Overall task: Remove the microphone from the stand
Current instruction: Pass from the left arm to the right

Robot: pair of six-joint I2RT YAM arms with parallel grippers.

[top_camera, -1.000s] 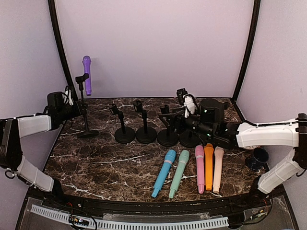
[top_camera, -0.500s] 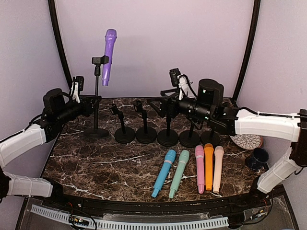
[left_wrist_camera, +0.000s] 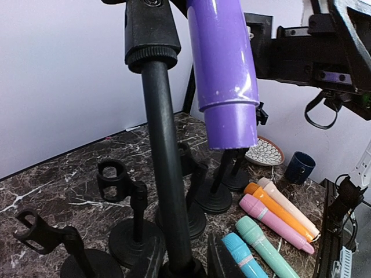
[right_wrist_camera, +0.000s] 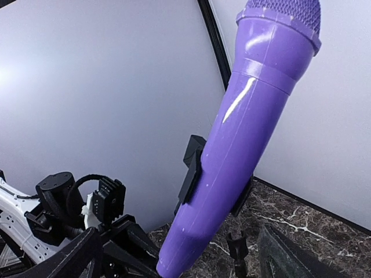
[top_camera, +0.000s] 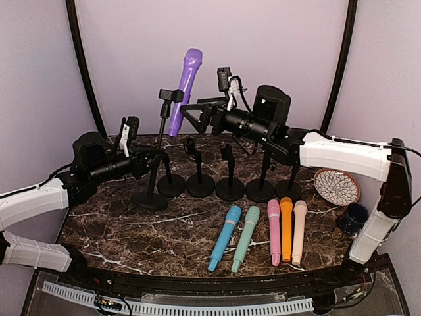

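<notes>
One purple microphone [top_camera: 183,85] to pull here. It sits in the clip [top_camera: 172,96] on top of the tall stand [top_camera: 148,199], up around 11 o'clock over the table [top_camera: 131,230] in the top view, with its head leaning toward 1 o'clock. The left gripper [top_camera: 152,158] is clamped on the stand's pole about halfway up, so I'd guess the stand won't wander when the mic gets tugged. The right gripper [top_camera: 193,116] sits just at 3 o'clock of the mic body with its jaws spread wide, not touching anything yet. From the wrist views the mic looks like hard glossy plastic: stiff, probably pretty light, not something you'd crush. It also looks smooth and tapered, so I'd bet it's slippery and could squirt out of a lazy pinch. The clip hugs the lower half of the barrel, so that part's taken. I'd grab the fat stretch between the clip and the collar under the mesh head, squarely across the barrel, then slide it out along its own lean rather than sideways. Can't tell how tight the clip bites. Five loose microphones [top_camera: 273,230] lie down at 5 o'clock and the empty stands [top_camera: 199,184] are mid-table, all well apart from this.
</notes>
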